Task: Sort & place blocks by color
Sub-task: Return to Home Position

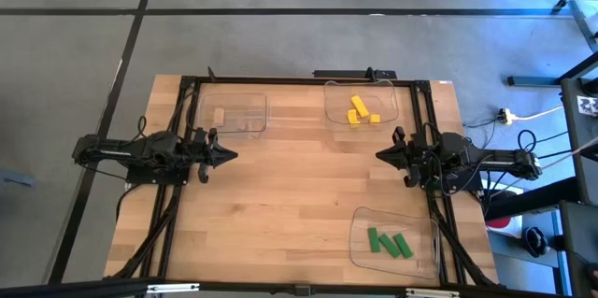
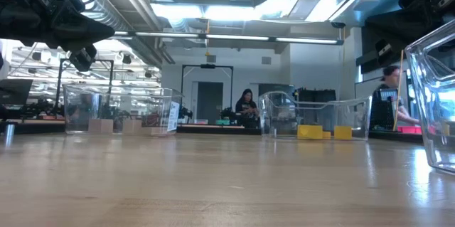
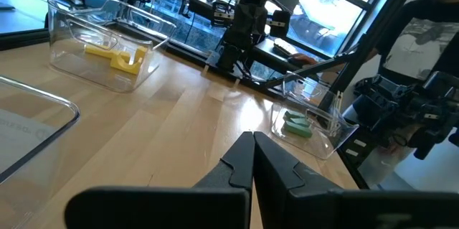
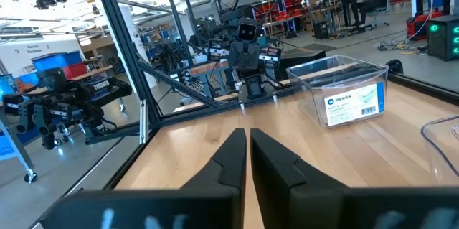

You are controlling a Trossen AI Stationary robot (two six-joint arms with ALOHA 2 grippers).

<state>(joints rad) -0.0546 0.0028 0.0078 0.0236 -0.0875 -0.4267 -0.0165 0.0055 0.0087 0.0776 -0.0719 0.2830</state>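
Three clear trays hold the blocks. Tan blocks [image 1: 219,116] lie in the far-left tray [image 1: 245,102]. Yellow blocks [image 1: 360,109] lie in the far-right tray [image 1: 392,102], and green blocks [image 1: 389,244] in the near-right tray [image 1: 425,242]. My left gripper [image 1: 229,156] hovers shut over the table's left side, pointing level toward the middle. My right gripper [image 1: 381,155] faces it from the right side, also shut. Neither has anything between its fingers. The left wrist view shows the yellow blocks [image 3: 115,57] and the green blocks [image 3: 295,125] resting on their tray floors.
Bare wooden tabletop [image 1: 299,186] lies between the two grippers and along the near-left part. A black frame [image 1: 308,80] runs round the table's edges. The low view looks past the table to people in the room [image 2: 247,106].
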